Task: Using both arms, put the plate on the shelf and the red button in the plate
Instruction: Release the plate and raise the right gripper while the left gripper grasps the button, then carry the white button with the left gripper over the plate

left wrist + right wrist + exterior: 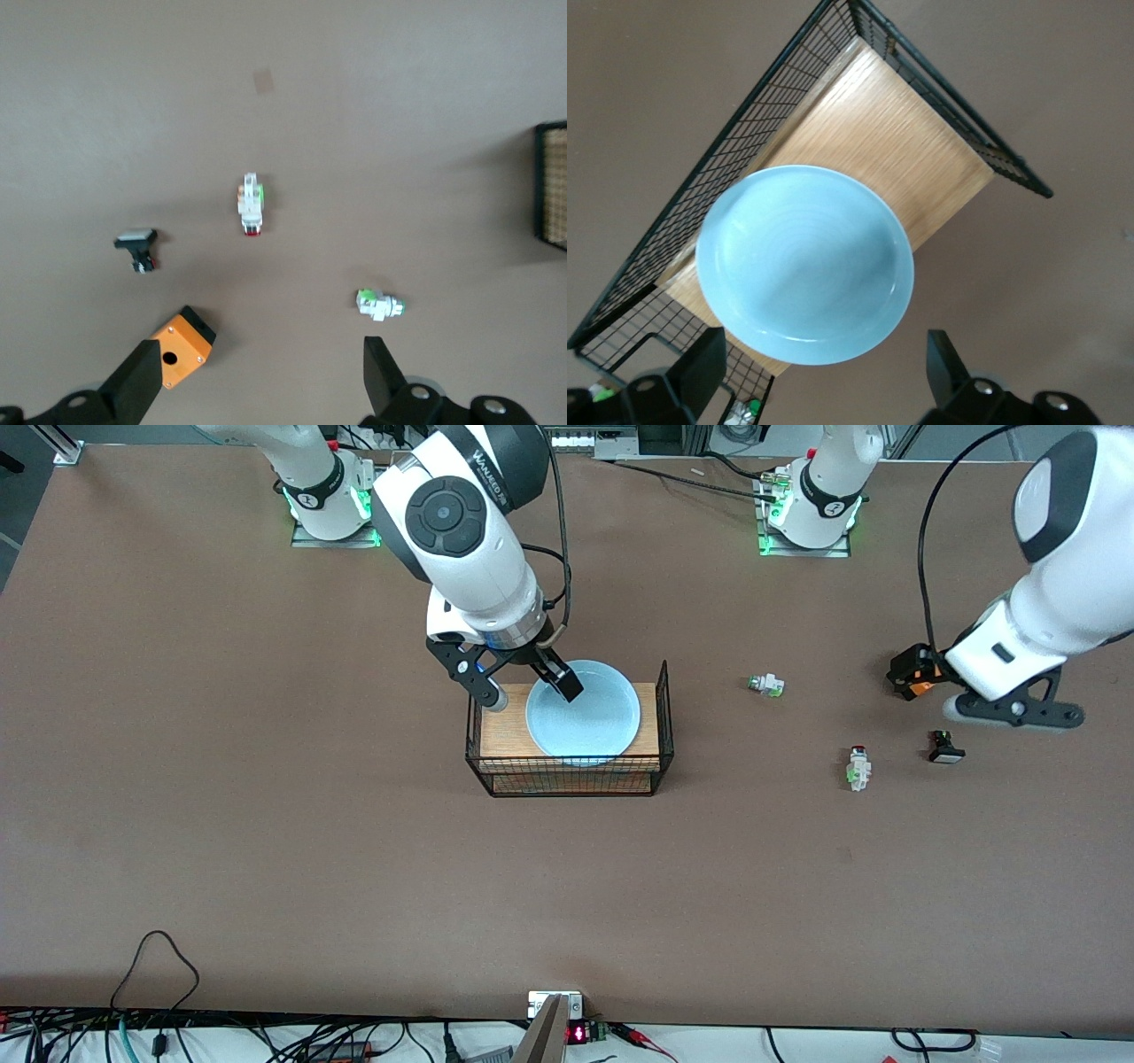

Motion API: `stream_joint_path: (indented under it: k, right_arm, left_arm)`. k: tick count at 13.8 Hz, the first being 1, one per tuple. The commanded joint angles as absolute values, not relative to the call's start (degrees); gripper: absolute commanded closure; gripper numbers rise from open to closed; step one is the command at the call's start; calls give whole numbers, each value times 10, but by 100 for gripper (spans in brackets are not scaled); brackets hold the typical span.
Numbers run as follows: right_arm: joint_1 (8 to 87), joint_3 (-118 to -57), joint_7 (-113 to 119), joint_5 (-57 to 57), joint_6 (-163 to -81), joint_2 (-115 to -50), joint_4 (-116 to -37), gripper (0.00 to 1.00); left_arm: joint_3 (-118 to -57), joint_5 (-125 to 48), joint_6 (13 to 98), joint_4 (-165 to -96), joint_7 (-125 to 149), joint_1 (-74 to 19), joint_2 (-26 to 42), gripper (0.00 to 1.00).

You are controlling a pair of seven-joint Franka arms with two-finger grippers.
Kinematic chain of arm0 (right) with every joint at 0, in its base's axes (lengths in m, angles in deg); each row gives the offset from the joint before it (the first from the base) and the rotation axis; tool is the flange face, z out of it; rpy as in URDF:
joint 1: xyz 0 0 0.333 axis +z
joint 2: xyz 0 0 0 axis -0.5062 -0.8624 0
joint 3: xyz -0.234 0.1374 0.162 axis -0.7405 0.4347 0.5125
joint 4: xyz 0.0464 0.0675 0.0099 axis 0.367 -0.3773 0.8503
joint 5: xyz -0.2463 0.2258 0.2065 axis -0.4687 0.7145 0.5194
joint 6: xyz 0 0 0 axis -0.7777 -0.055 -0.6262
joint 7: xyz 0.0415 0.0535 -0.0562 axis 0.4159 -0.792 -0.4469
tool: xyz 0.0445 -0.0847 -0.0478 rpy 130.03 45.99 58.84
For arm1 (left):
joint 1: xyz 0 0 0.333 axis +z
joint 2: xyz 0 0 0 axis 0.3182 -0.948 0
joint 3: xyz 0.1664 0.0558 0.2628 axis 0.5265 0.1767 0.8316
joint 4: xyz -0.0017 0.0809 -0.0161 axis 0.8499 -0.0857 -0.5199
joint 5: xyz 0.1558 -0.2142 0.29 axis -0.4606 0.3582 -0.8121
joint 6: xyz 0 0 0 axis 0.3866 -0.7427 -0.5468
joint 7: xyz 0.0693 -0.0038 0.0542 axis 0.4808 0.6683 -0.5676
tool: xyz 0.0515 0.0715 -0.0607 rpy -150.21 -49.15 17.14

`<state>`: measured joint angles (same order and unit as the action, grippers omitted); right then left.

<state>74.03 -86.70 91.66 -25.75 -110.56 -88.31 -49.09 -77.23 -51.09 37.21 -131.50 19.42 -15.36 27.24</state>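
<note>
1. The front view is evenly and brightly lit from above; the brown table [266,824] shows no hard glare.
2. Shadows are soft and short, pooling under the wire rack [569,779] and beneath the arms.
3. Green indicator lights glow at both arm bases along the top of the frame.
4. The plate [804,263] carries a mild glossy sheen along its rim.
5. The left wrist view is paler and slightly soft, its small switches blurred.
6. The right wrist view is sharper, dimming toward the corners.
</note>
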Motion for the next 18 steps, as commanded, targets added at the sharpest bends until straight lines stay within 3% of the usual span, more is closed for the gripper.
stream_joint_path:
  k: [1, 6, 11, 15, 16, 17, 18]
  right_arm:
    - [724, -877, 914, -282, -1035, -884, -442, 0]
    - [640, -909, 687, -285, -859, -879, -365, 0]
    - [624, -986, 420, -348, -785, -846, -365, 0]
    - [621, -1082, 263, -344, -779, -822, -367, 0]
    - [608, -1098, 234, -341, -775, -821, -367, 0]
    - [596, -1099, 222, -343, -753, -822, -367, 0]
    - [593, -1101, 221, -349, -732, -822, -367, 0]
  left_arm:
    - [-770, -516, 366, -1295, 198, -133, 186, 0]
    - [-771, -544, 499, -1319, 207, -97, 86, 0]
    - [-770, -545, 690, -1422, 207, -97, 64, 0]
    - [-770, -545, 743, -1439, 241, -97, 25, 2]
    - [-770, -545, 743, -1439, 250, -94, 24, 21]
    - [-771, -545, 740, -1439, 251, -93, 24, 52]
    - [-771, -545, 737, -1437, 250, -94, 25, 65]
